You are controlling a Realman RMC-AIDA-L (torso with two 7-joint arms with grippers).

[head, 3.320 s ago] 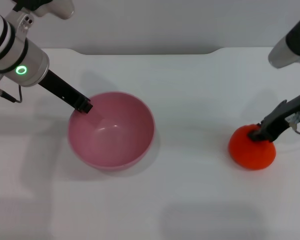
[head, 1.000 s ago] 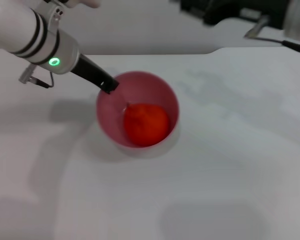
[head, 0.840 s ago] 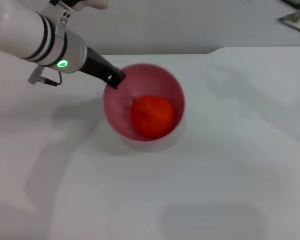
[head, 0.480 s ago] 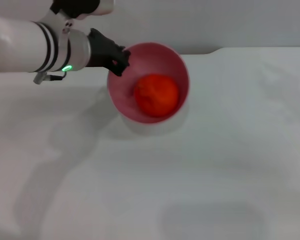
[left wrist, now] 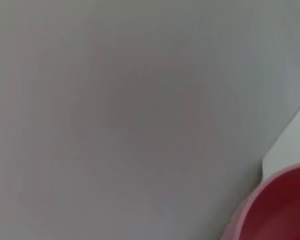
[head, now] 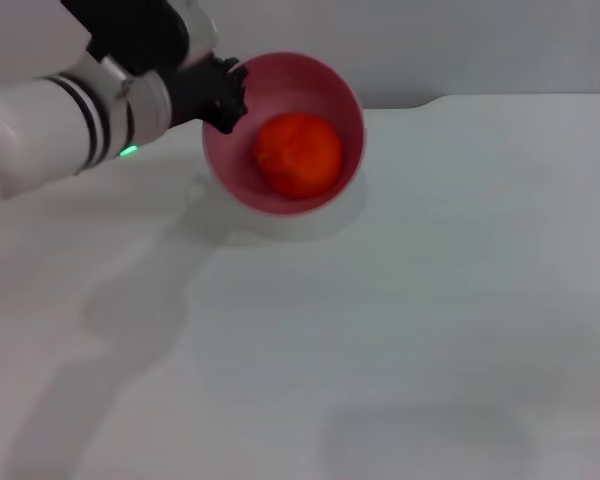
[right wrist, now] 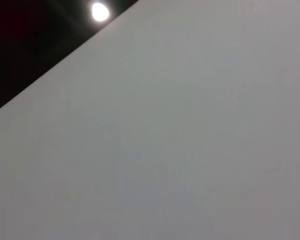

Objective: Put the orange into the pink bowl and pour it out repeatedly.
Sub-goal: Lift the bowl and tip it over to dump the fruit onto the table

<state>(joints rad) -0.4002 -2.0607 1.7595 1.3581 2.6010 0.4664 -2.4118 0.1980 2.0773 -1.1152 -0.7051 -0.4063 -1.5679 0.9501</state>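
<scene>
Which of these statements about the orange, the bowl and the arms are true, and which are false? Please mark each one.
1. The orange lies inside the bowl. True.
2. The bowl stands flat on the table. False: it is lifted and tilted, its opening turned toward the head camera.
3. The left gripper holds the bowl at its rim. True.
4. The right gripper is beside the bowl. False: it appears in no view.
5. The orange has already fallen onto the table. False: it is in the bowl.
</scene>
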